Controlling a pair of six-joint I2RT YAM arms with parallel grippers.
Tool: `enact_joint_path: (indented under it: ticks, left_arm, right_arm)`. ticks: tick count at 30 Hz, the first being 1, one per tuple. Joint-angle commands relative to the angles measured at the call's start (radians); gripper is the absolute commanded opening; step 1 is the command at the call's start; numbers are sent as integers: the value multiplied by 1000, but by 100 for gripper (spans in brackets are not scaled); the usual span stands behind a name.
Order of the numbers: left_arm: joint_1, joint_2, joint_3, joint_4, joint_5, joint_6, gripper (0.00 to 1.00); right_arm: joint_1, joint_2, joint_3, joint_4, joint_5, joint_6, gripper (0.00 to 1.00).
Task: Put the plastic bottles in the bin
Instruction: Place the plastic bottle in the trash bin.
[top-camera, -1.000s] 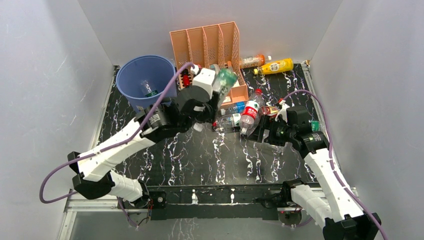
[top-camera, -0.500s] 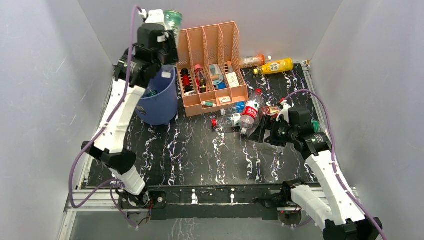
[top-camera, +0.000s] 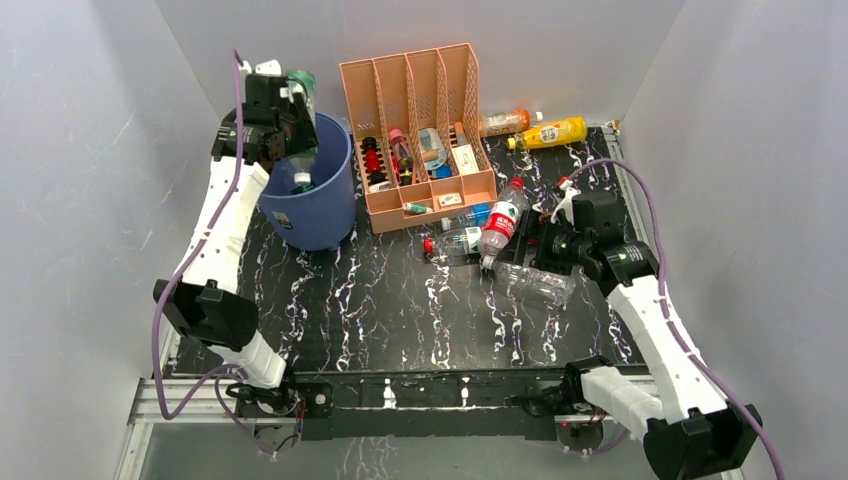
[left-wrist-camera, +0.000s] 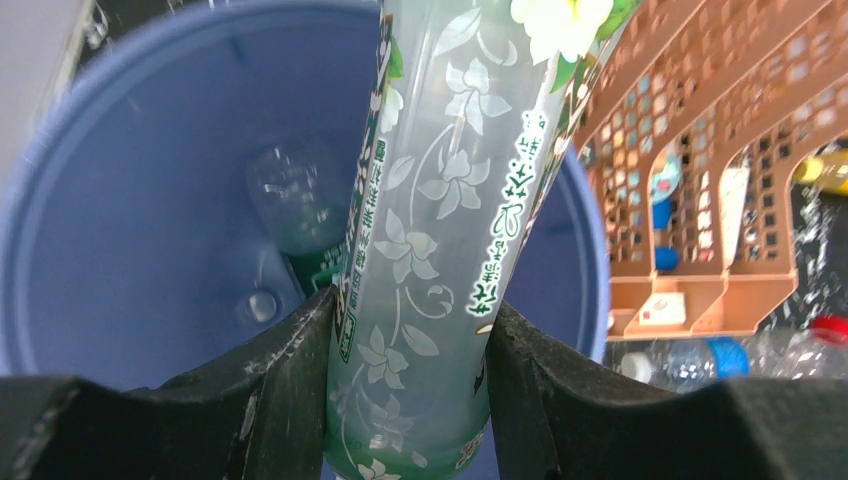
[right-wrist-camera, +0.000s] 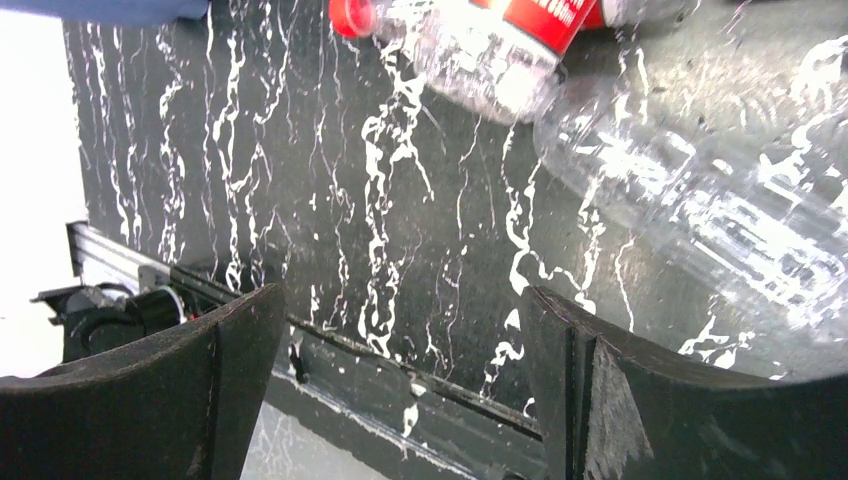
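One bottle pinched above the bin, more lying on the table.
L gripper (top-camera: 292, 112) part-closed on green-flowered bottle (left-wrist-camera: 440, 250), fingers (left-wrist-camera: 285, 390) pressing both sides near its lower end; held high over mouth of blue bin (top-camera: 322, 215), bin's opening right behind it in wrist view. Inside bin: clear bottle w/ green label (left-wrist-camera: 295, 205), down at the bottom. Peach rack (top-camera: 420, 120) just beside bin. R gripper (right-wrist-camera: 400, 300) spread wide, nothing in it, low over marbled table (right-wrist-camera: 300, 150). Plain clear bottle (right-wrist-camera: 720, 200) lying just beside its R finger, not between the fingers. Red-label bottle (top-camera: 500, 228) a bit farther ahead, touching or nearly touching the clear one; can't tell which. At back edge: yellow bottle (top-camera: 555, 132) & orange bottle (top-camera: 503, 122), lying down, well apart from both grippers.
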Motion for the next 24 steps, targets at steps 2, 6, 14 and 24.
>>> enact_joint_path:
  ticks: [2,6,14,24]
  left_arm:
    - [0,-119,-159,52,22,-12,48]
    - [0,-157,-252,64,-4,-2,52]
    - [1,-186,-329,83,1,6,76]
    - [10,-192,-275,40,-55,45,96]
  right_arm:
    - [4,85,100,86,87,8,98]
    - [4,174,135,133,135,8,98]
    - [3,359,208,205,241,8,98]
    - [-1,567,312,206,365,8,98]
